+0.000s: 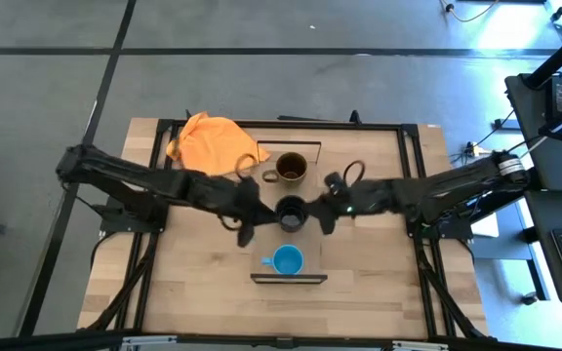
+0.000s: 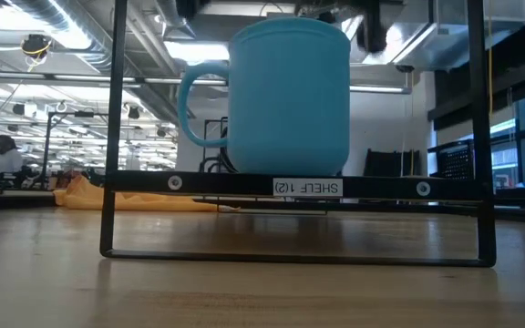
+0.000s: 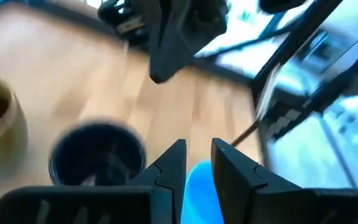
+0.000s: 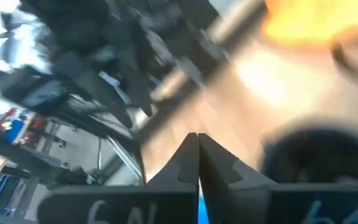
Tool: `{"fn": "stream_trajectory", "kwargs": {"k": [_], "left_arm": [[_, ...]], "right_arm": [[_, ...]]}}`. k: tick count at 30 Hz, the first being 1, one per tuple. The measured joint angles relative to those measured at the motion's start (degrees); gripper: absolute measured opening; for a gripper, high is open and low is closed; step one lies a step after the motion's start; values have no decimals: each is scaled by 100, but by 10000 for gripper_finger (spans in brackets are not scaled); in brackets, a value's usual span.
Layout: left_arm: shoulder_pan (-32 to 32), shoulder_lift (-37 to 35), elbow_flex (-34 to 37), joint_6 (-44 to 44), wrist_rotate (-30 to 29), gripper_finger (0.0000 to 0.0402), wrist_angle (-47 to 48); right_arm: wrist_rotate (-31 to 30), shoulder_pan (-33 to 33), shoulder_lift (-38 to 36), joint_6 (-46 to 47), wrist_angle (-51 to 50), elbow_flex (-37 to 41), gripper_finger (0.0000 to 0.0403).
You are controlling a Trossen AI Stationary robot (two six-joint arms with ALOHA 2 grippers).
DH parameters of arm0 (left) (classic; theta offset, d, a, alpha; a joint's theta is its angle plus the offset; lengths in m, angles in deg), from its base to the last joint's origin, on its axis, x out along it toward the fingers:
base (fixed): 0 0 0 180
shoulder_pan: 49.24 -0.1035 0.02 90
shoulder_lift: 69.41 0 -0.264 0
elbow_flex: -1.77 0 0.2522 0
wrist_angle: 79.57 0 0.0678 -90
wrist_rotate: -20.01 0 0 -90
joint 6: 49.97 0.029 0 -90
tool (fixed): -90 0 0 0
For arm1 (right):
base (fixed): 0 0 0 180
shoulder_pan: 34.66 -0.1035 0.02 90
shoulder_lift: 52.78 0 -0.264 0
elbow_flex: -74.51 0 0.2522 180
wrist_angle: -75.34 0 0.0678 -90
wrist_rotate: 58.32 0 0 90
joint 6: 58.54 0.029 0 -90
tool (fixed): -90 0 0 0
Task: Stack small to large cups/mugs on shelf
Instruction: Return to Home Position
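Observation:
The light-wood shelf (image 1: 306, 234) runs from far to near at the table's middle. Three mugs stand upright on it. The brown-olive mug (image 1: 291, 169) is farthest, the glossy black mug (image 1: 291, 212) is in the middle, and the smaller blue mug (image 1: 287, 260) is nearest; the blue mug fills the low view (image 2: 290, 96). My left gripper (image 1: 245, 231) hovers just left of the black mug (image 3: 98, 158), its fingers (image 3: 197, 163) a little apart and empty. My right gripper (image 1: 325, 218) is just right of the black mug (image 4: 319, 162), shut and empty (image 4: 197, 146).
An orange cloth (image 1: 211, 142) lies at the table's far left, beside the shelf's far end. The shelf's dark metal rail (image 2: 117, 137) frames its near end. Bare tabletop lies to the near left (image 1: 183, 283) and near right (image 1: 379, 283).

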Motion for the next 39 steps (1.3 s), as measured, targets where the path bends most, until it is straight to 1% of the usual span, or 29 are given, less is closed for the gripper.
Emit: {"fn": "stream_trajectory", "kwargs": {"k": [2, 6, 7, 10, 11, 13, 15, 17, 18, 21, 24, 29, 31, 33, 35, 39], "left_arm": [[1, -332, 0, 120, -185, 70, -150], [-4, -908, -2, 158, -943, 70, -198], [-4, -1046, -2, 149, -1070, 70, -174], [-4, -1405, -2, 154, -1119, 70, -166], [-3, -1515, -2, 146, -1116, 70, -148], [8, -1705, -2, -87, -1030, 70, -161], [41, -1900, 0, -456, -763, 70, -202], [57, -2106, 0, -613, -485, 70, -393], [64, -2209, 0, -584, -338, 70, -493], [137, -2462, 0, -335, 110, 70, -755], [309, -2629, -2, -196, 207, 70, -773], [722, -2665, -2, -154, 167, 70, -742], [927, -2600, 0, -50, 127, 70, -764], [1161, -2508, 0, -2, -222, 70, -786], [1432, -2409, 2, 72, -731, 70, -817], [1972, -2292, 2, 604, -1587, 70, -1155]], "right_arm": [[-26, 82, -246, -491, 6, -217, 4], [-465, 130, -693, -1276, 11, -597, 4], [-495, 129, -794, -1433, 2, -678, 4], [-489, 126, -1071, -1948, 20, -845, 4], [-444, 126, -1154, -1950, 19, -866, 4], [-125, 122, -1313, -1841, 15, -872, 4], [160, 122, -1478, -1746, 166, -872, 6], [319, 119, -1660, -1427, 385, -872, 10], [464, 106, -1729, -1402, 513, -872, 13], [1121, -71, -1844, -1758, 701, -874, 20], [1565, -394, -1845, -2008, 701, -874, 22], [1612, -968, -1564, -2261, 585, -872, 23], [1539, -1157, -1400, -2257, 589, -868, 23], [1362, -1371, -1193, -2263, 671, -868, 23], [1320, -1531, -923, -2305, 898, -868, 23], [1312, -1729, -541, -2897, 1844, -838, 23]]}}
